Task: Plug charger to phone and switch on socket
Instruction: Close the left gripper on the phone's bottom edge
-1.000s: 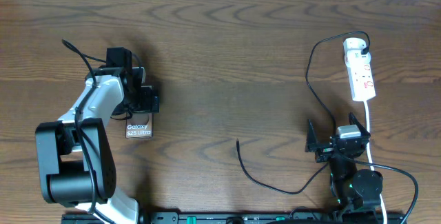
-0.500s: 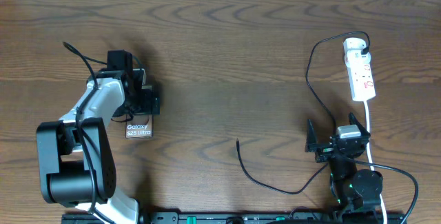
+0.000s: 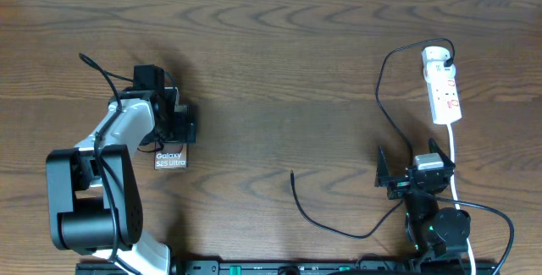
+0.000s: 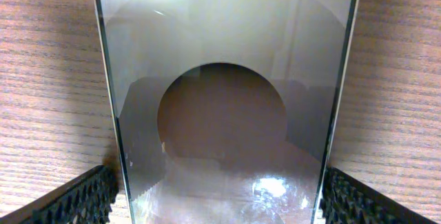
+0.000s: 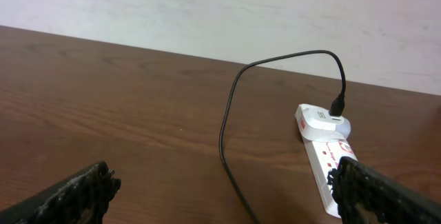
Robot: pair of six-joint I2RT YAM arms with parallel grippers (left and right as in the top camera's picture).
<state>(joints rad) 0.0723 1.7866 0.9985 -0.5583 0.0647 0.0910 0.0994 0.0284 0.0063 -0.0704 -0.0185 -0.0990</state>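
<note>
Overhead view: the wooden table carries the socket at far right, with the charger seated at its far end and trailing to a free plug tip near centre. The left gripper stands spread astride the phone, which lies flat at left; the right gripper is spread and empty, near right. Judged step: securing the phone. Advise closing squarely on its long edges, keeping it flat. Phone's port is not visible; switch position illegible; plug tip too small to assess.
</note>
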